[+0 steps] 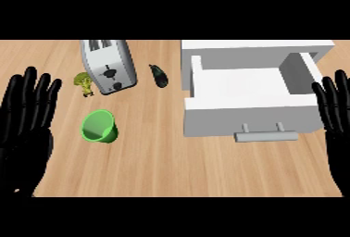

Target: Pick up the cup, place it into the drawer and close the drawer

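Cup (100, 126), green, stands upright on the wooden counter (171, 166) between two relaxed, flat hands: left hand (24, 125) near it, right hand (336, 115) beside the open white drawer (253, 118). Farther back: broccoli (84, 82), toaster (107, 66), dark vegetable (159, 75).

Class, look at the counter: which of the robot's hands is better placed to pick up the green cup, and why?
Probably the left hand: it rests open just beside the green cup, while the right hand sits beyond the open drawer.
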`<move>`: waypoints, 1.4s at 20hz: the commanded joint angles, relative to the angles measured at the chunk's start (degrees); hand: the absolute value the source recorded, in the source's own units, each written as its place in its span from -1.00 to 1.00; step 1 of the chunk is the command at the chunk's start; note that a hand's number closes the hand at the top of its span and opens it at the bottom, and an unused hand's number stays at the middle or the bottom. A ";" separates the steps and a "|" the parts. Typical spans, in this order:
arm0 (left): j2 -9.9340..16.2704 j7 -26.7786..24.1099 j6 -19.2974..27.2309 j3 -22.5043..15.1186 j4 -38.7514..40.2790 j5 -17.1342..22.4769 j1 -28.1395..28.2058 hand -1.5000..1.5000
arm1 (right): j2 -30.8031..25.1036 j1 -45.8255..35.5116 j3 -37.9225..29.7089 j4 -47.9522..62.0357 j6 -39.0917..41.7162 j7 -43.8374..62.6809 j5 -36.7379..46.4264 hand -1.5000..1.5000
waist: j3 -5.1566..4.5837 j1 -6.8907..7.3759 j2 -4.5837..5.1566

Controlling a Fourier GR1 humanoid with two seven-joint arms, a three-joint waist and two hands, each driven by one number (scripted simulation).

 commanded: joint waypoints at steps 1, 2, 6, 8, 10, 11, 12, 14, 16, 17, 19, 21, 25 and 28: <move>0.42 0.31 -1.87 -0.59 1.90 1.43 -3.21 -1.00 | 1.73 4.06 1.55 -3.67 -0.48 -2.40 2.46 -1.00 | 0.03 1.65 1.10; 2.18 -2.50 -5.76 1.27 4.75 5.46 -3.18 -1.00 | 0.87 0.35 -0.20 -1.50 -0.43 -0.22 0.62 -1.00 | 0.01 1.72 1.16; 11.17 -3.92 -19.01 8.27 8.98 18.61 -4.14 -1.00 | 1.86 -0.36 0.85 -0.01 -0.01 -2.00 -0.25 -1.00 | -0.02 1.76 1.27; 6.04 2.52 -15.25 7.76 14.25 23.57 0.54 -1.00 | -0.24 0.41 3.73 2.36 3.65 3.53 -1.36 -1.00 | -0.09 2.13 1.54; 8.69 4.03 -17.48 11.02 17.18 27.67 -0.91 -1.00 | -1.65 -2.28 1.86 3.75 4.77 6.22 -3.61 -1.00 | -0.04 2.15 1.37; 9.98 3.76 -18.61 12.65 19.34 29.01 -2.68 -1.00 | 0.81 -2.76 4.59 5.94 3.14 4.77 -0.92 -1.00 | -0.02 2.15 1.33; 9.40 1.17 -19.18 12.25 23.68 26.93 -3.84 -1.00 | -0.62 -2.63 2.80 4.71 4.35 5.91 -2.51 -1.00 | -0.01 1.75 1.28; 9.85 3.50 -18.91 12.44 24.52 27.87 -5.60 -1.00 | -0.46 -4.93 1.44 7.24 4.78 5.44 -3.49 -1.00 | 0.01 1.90 1.21; 9.86 0.47 -18.47 12.37 30.07 23.33 -7.94 -1.00 | -1.56 -6.44 -1.30 8.36 5.78 5.71 -5.38 -1.00 | 0.02 1.76 1.22; 10.32 -0.45 -18.36 12.84 33.94 22.26 -10.17 -1.00 | -1.39 -5.54 0.55 6.98 5.89 7.19 -4.42 -1.00 | 0.01 1.60 1.24; 12.74 -3.39 -22.18 14.89 37.69 22.17 -8.92 -1.00 | -1.62 -6.93 -1.50 9.03 6.24 5.32 -5.37 -1.00 | 0.01 1.78 1.24; 11.62 -9.19 -23.21 13.95 46.14 18.20 -10.75 -1.00 | -0.94 -9.05 -1.25 13.55 6.48 1.50 -4.54 -1.00 | -0.01 1.62 1.42; 11.06 -14.44 -23.15 12.80 53.99 13.44 -12.09 -1.00 | 0.16 -7.99 0.77 11.47 5.53 1.92 -1.74 -1.00 | -0.01 1.56 1.28; 10.68 -16.56 -22.27 12.54 55.56 11.69 -11.12 -1.00 | -1.33 -11.71 -2.39 13.61 6.50 3.17 -4.16 -1.00 | 0.01 1.84 1.22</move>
